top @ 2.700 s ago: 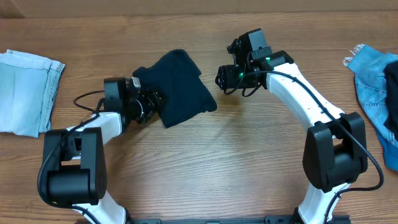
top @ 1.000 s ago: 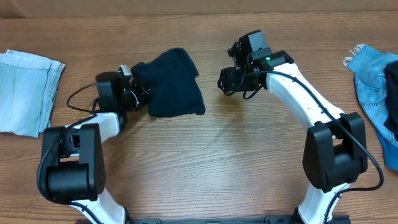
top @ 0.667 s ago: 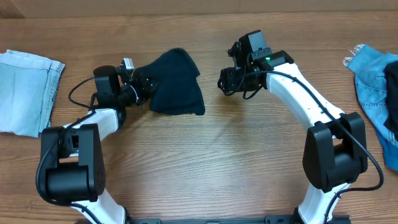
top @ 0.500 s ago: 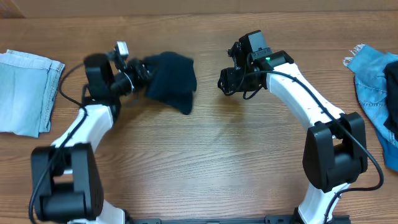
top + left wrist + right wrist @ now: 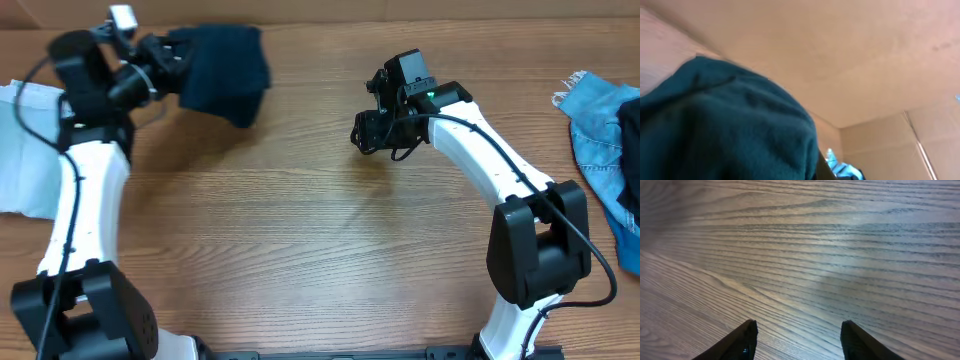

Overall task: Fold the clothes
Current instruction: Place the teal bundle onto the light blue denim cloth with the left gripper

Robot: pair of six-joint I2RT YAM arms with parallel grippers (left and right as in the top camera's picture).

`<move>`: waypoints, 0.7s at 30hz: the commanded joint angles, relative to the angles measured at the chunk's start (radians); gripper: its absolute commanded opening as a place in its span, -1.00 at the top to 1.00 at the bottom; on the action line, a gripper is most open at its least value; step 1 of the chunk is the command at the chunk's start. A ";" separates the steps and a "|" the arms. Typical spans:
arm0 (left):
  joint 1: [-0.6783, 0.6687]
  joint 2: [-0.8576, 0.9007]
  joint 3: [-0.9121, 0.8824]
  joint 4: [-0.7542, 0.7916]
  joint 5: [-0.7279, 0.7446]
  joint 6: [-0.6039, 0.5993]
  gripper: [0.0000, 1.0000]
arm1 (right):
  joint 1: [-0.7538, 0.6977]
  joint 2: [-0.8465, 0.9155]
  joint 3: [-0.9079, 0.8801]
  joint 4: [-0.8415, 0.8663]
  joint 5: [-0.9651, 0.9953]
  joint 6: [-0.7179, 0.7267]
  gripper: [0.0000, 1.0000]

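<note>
The dark navy garment point(image 5: 222, 62) is a folded bundle hanging in the air above the table's back left, and my left gripper point(image 5: 170, 58) is shut on its left edge. In the left wrist view the navy fabric point(image 5: 730, 130) fills the lower left and hides the fingers. My right gripper point(image 5: 362, 130) hovers over bare wood near the table's middle back. It is open, with nothing between its fingers point(image 5: 799, 330). A pale blue denim piece point(image 5: 22, 170) lies at the left edge, partly behind the left arm. A brighter blue denim piece point(image 5: 600, 130) lies at the right edge.
The wooden table point(image 5: 320, 250) runs under both arms. Cardboard walls point(image 5: 865, 60) stand behind the table. The raised left arm point(image 5: 75, 200) crosses over the pale denim piece.
My left arm has risen and swung toward the far left, carrying the navy garment off the table with it. The right arm has not moved.
</note>
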 commanded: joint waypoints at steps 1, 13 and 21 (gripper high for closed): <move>0.093 -0.018 0.131 -0.137 -0.014 0.150 0.92 | 0.002 -0.006 0.004 -0.002 -0.007 -0.007 -0.15; 0.395 -0.009 0.230 -0.212 -0.146 0.266 0.92 | 0.002 -0.006 0.003 -0.053 -0.007 -0.007 -0.15; 0.435 0.093 0.230 -0.048 -0.233 0.298 0.92 | 0.002 -0.006 0.004 -0.105 -0.008 -0.006 -0.15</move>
